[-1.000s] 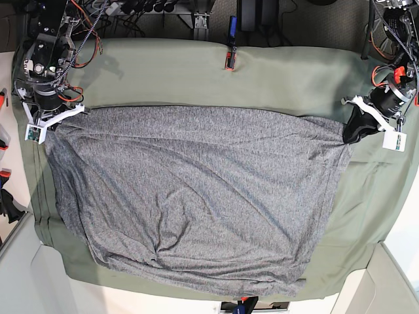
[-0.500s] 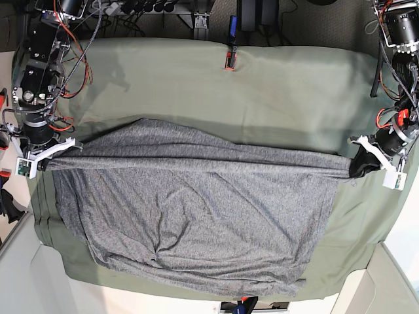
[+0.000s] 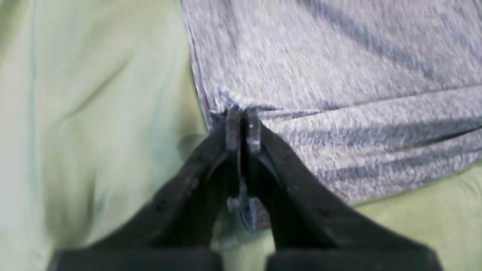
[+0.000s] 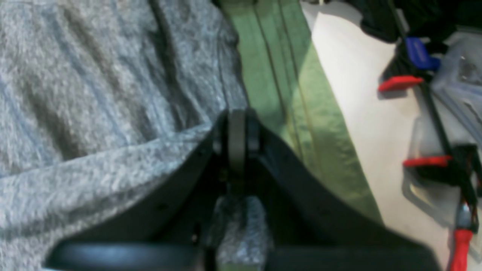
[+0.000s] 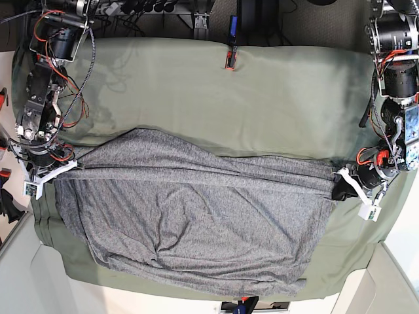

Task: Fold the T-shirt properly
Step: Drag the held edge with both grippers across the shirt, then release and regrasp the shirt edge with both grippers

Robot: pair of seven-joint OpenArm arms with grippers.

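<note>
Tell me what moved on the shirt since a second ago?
Both grippers, left and right, kept hold of the near corners of the shirt and pulled them toward the far edge. The near edge now folds over the rest. Nothing was let go. The shirt's far part and the green cloth stayed put.

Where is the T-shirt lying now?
In the base view the T-shirt covers the far half of the green cloth, stretched between the left tool and right tool.

olive-green table cloth [image 5: 275,91], white floor [image 4: 361,113], red-handled clamps [image 4: 399,83]
</note>
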